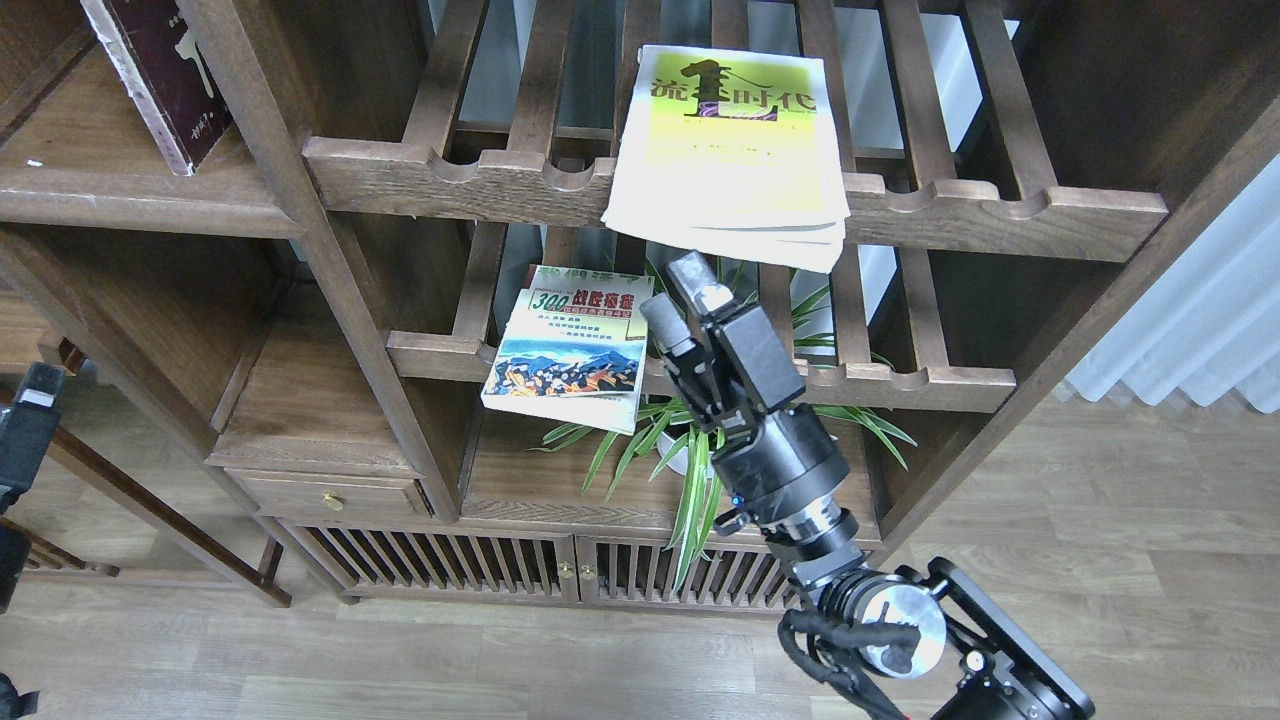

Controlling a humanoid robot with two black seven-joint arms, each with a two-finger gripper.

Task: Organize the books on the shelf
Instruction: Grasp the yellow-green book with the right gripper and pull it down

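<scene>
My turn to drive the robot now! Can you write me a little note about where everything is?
Right gripper: open, empty, just below the yellow-green book.
Left gripper: only a bit of that arm shows at the left edge.
Yellow-green book lies on the upper slatted rack; crowd-picture book on the lower rack.
Done: maroon book leans on the solid shelf.
Left: move the other two there.

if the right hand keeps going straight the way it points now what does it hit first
Probably the yellow-green book on the upper slatted rack. The right hand points up and back, its fingertips just under the book's overhanging front edge. Depth is unclear, so it may pass in front.
</scene>
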